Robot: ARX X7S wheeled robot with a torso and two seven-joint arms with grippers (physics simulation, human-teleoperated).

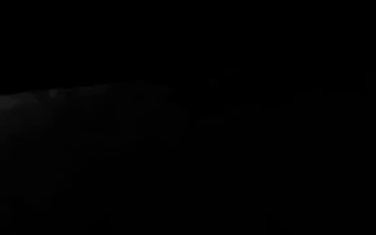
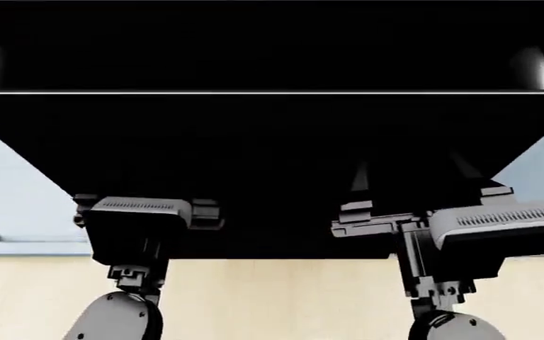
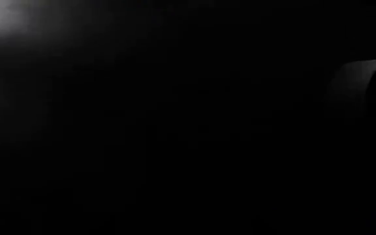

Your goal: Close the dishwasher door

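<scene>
**Arms tucked beneath the lowered door**

Door (image 2: 272,142) first: the glossy black dishwasher door hangs dropped open in front of me, filling most of the head view, its pale edge strip across the top. I judge both arms are set under it so I can lift it shut from below. My left gripper (image 2: 144,212) and right gripper (image 2: 414,212) vanish under the panel; whether their jaws are parted, I cannot tell. Both wrist views show only darkness.

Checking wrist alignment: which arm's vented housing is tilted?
The right arm: its vent grille slants, while the left arm has a level one; both are beneath the dishwasher door.
</scene>
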